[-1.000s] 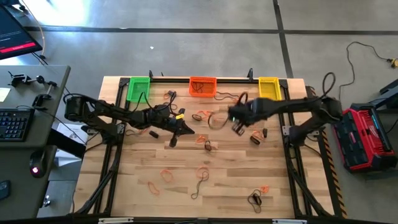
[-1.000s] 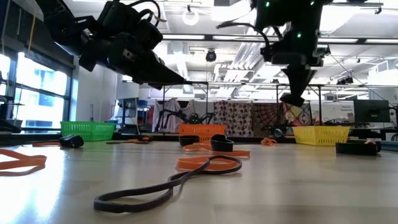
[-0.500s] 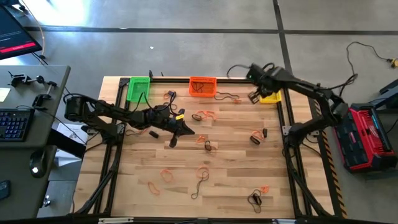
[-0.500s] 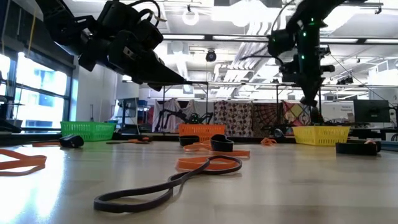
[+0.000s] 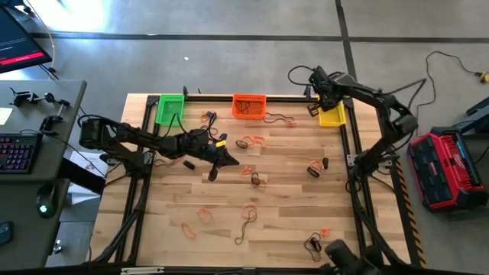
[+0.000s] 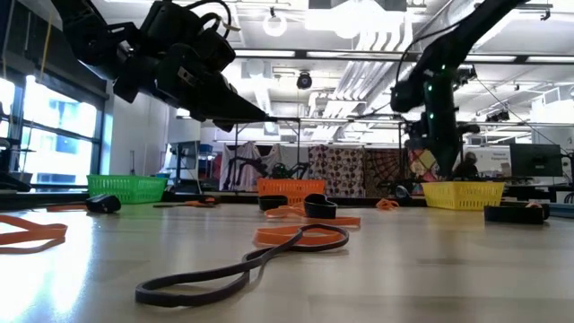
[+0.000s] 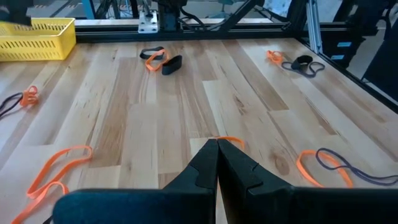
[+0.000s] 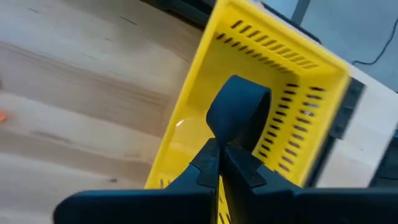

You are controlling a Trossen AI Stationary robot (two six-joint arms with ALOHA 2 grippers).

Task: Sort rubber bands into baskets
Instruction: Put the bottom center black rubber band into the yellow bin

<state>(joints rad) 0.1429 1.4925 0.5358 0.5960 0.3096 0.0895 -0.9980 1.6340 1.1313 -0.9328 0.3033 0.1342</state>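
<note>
A black floppy rubber band loop [image 8: 239, 115] is held pinched in the closed right gripper [image 8: 219, 163] directly above the yellow rectangular plastic mesh basket [image 8: 292, 87]. The band is judged light and limp; it is best gripped on a single strand. The left gripper [image 7: 217, 163] is closed on nothing above mid-table, where orange bands [image 7: 59, 167] lie scattered.

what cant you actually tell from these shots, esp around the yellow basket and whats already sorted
- Yellow basket floor: right wrist view, partly covered by the black band in the shut right gripper; high view, the arm covers it.
- Green basket and orange basket contents: high view, too small; low view, mesh walls hide them.
</note>
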